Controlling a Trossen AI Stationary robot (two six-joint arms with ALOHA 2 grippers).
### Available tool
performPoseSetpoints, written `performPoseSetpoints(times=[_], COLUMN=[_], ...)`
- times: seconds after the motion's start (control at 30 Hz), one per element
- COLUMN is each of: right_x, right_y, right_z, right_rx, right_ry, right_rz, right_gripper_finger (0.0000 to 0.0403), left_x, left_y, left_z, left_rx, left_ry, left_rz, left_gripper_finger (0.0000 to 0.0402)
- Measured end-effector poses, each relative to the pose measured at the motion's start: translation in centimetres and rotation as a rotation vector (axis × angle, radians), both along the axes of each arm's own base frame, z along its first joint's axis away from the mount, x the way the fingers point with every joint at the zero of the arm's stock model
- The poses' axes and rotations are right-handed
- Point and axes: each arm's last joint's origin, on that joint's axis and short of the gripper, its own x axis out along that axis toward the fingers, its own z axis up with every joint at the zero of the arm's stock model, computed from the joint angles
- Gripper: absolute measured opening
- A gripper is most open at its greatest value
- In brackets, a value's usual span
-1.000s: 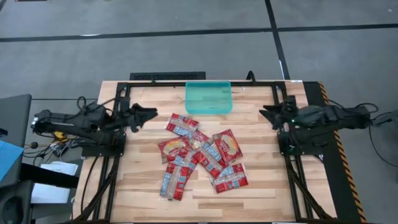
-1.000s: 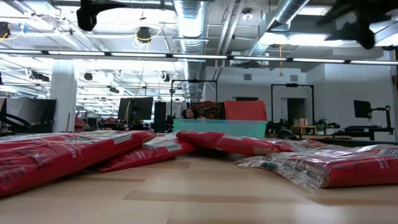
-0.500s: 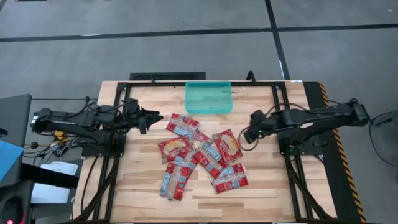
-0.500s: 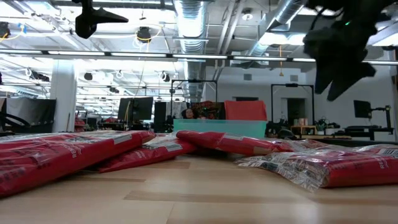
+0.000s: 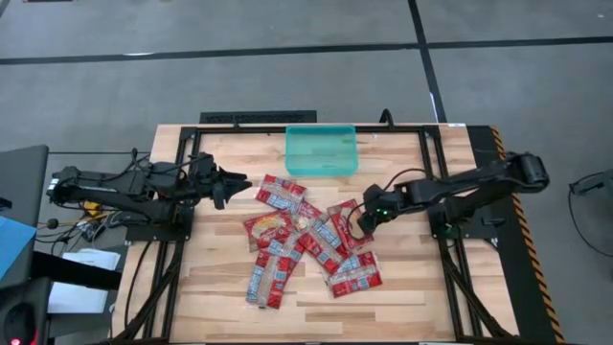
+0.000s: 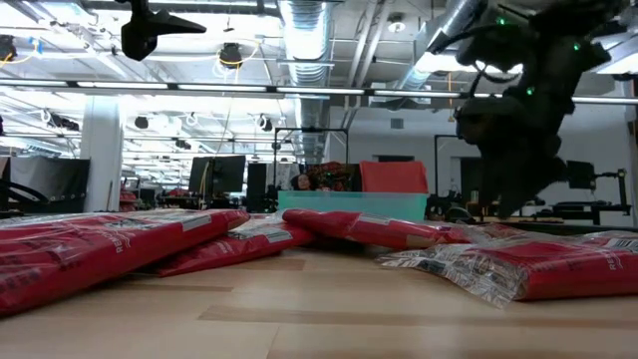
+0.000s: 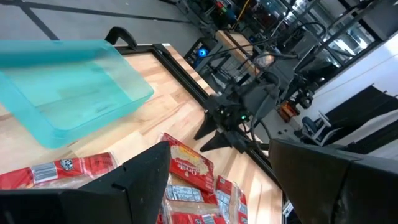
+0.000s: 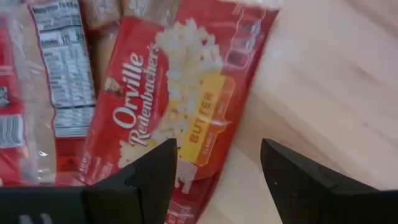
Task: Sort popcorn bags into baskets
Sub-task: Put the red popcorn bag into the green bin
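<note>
Several red popcorn bags (image 5: 305,241) lie overlapping in a loose pile mid-table, flat on the wood. The teal basket (image 5: 322,153) sits at the far edge, with nothing in it. My right gripper (image 5: 358,224) is open and points down over the right edge of a squarish butter packet (image 8: 180,106). In the right wrist view one finger hangs over the packet and the other over bare wood. In the low view it (image 6: 518,204) hangs just above the bags. My left gripper (image 5: 238,186) is open and hovers left of the pile, raised (image 6: 150,25).
Bare wood lies right of the pile (image 5: 402,259) and along the near edge. A black frame (image 5: 287,119) borders the table behind the basket. The arm bases stand at the left and right edges. The left wrist view shows the basket (image 7: 68,87) and the right arm (image 7: 236,118) beyond it.
My right gripper has swung from the table's right side toward the pile, going left and down and tipping its fingers downward over the rightmost squarish packet. My left gripper has moved a little toward the pile, then stayed. No bag has moved.
</note>
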Motion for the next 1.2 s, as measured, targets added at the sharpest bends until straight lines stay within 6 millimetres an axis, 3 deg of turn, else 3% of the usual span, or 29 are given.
performPoseSetpoints(times=[0.27,0.97,1.07,1.2], right_x=[-0.1,0.8,0.8,0.9], right_y=[0.0,0.2,0.2,0.2], right_z=[-2.7,-3.4,-3.5,-3.5], right_rx=[0.003,0.001,0.004,0.003], right_ry=[-0.006,-0.043,-0.040,-0.041], right_rz=[0.002,0.085,0.098,0.111], right_gripper_finger=[0.0257,0.0254,0.0238,0.0182], left_x=[0.0,0.0,-0.1,-0.1], left_y=[0.0,0.0,0.0,0.1], left_z=[0.0,-0.3,-0.5,-0.6], left_rx=[-0.002,-0.015,-0.021,-0.021], left_ry=[-0.003,0.030,0.050,0.054], left_rz=[-0.005,0.004,0.012,0.026], left_gripper_finger=[0.0260,0.0260,0.0260,0.0260])
